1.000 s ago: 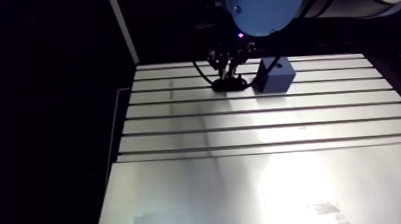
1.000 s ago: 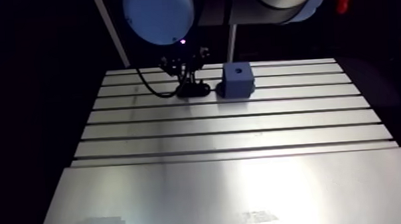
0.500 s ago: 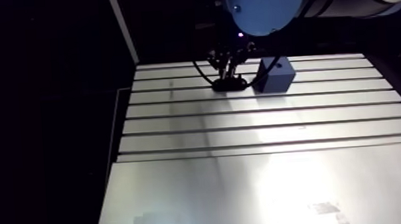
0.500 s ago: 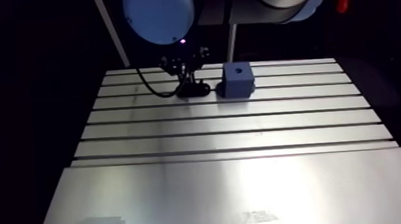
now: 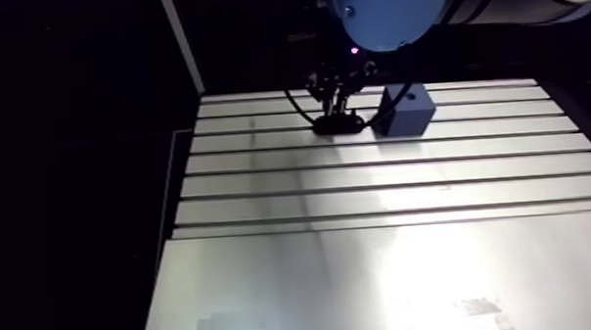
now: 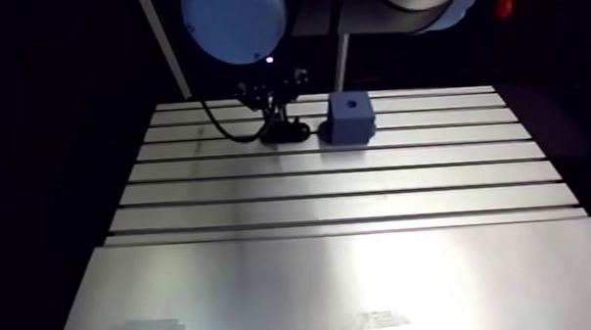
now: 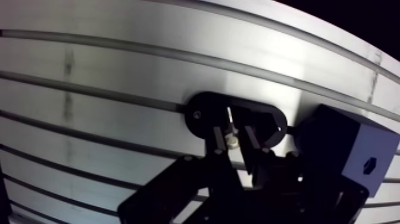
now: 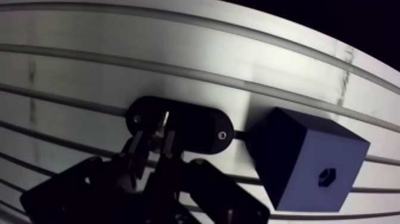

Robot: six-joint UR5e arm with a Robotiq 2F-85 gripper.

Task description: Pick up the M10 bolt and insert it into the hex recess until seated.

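the bolt (image 8: 165, 121) is showing as a thin, shiny metal piece standing in a black oval holder (image 8: 196, 128). the holder is lying on the slotted tabletop (image 8: 89, 77), just beside a dark blue block (image 8: 303, 161) with a hex recess (image 8: 325, 176) in one face. the end effector (image 7: 234, 136) is reaching down over the holder, its two fingers (image 7: 219, 140) standing apart and not yet pressing on the bolt between them.

The M10 bolt (image 7: 233, 141) is a small pale metal bit poking up from a black oval holder (image 8: 196, 128). The hex recess (image 8: 325, 176) is empty, in the top of the dark blue block (image 6: 350, 117) at the holder's 3 o'clock.
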